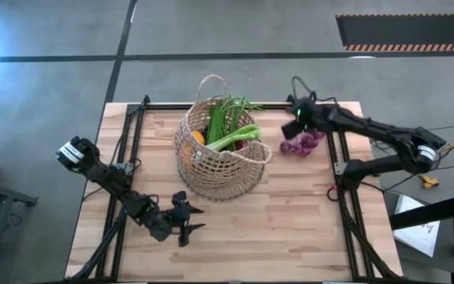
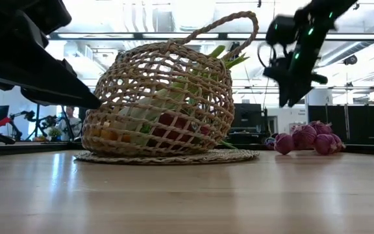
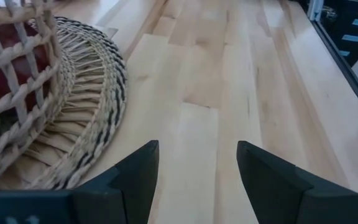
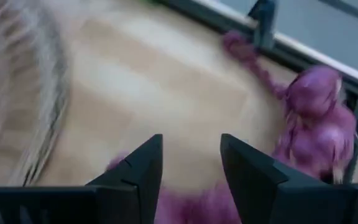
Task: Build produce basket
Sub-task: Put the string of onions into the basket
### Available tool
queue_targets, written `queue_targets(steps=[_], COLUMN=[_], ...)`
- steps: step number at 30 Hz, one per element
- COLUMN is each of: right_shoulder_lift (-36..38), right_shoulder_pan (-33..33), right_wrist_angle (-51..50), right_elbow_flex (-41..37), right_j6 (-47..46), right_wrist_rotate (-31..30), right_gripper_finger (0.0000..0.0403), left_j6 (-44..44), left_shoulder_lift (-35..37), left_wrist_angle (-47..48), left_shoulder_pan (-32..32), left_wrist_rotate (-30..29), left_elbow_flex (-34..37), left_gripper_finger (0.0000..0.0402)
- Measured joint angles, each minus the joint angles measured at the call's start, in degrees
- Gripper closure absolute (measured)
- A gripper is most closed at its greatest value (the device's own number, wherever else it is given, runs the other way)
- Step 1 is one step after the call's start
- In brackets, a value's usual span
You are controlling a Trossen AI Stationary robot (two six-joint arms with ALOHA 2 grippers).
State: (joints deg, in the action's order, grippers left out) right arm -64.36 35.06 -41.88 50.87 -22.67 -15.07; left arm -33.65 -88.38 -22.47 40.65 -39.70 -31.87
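I can't make out everything inside basket (image 1: 215, 154); leek (image 1: 233, 137) shows. Right claw (image 2: 289, 79) parted, empty, over onions (image 1: 301, 143); left claw (image 1: 187, 219) parted, empty.

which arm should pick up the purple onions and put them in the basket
Right. The right gripper hangs open just above the purple onions, beside the basket. The left gripper waits open at the table's near edge, across the basket from them.
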Motion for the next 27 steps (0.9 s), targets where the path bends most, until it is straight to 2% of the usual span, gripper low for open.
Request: queue_targets(steps=[4, 8, 14, 18, 22, 27], right_shoulder_lift=[-6.44, -15.50, -30.08, -37.13, -40.65, -41.54], right_shoulder_pan=[10.30, 14.14, 14.00, 13.18, 12.19, 11.71], right_wrist_angle=[5.79, 6.66, 6.78, 6.06, 5.98, 5.89], right_elbow_flex=[0.42, 3.88, 12.39, 17.76, 20.75, 22.09], right_j6=[5.63, 10.98, 18.35, 24.67, 31.47, 35.94], right_wrist_rotate=[4.30, 4.57, 4.42, 0.79, -3.67, -7.31], right_gripper_finger=[0.0243, 0.0243, 0.0243, 0.0243, 0.0243, 0.0243], left_j6=[-0.07, -0.09, -0.15, -0.27, -0.46, -0.46], left_shoulder_lift=[0.00, 0.00, 0.00, 0.00, 0.00, 0.00], left_wrist_angle=[-0.05, -0.05, -0.03, 0.10, 0.47, 0.47], left_shoulder_pan=[-0.74, -1.51, -2.37, -2.46, -2.46, -2.46], left_wrist_rotate=[0.00, 0.00, 0.08, 0.19, 0.33, 0.35], left_elbow_flex=[-0.01, -0.01, -0.01, -0.01, 0.01, 0.01], left_gripper_finger=[0.0201, 0.0201, 0.0201, 0.0201, 0.0201, 0.0201])
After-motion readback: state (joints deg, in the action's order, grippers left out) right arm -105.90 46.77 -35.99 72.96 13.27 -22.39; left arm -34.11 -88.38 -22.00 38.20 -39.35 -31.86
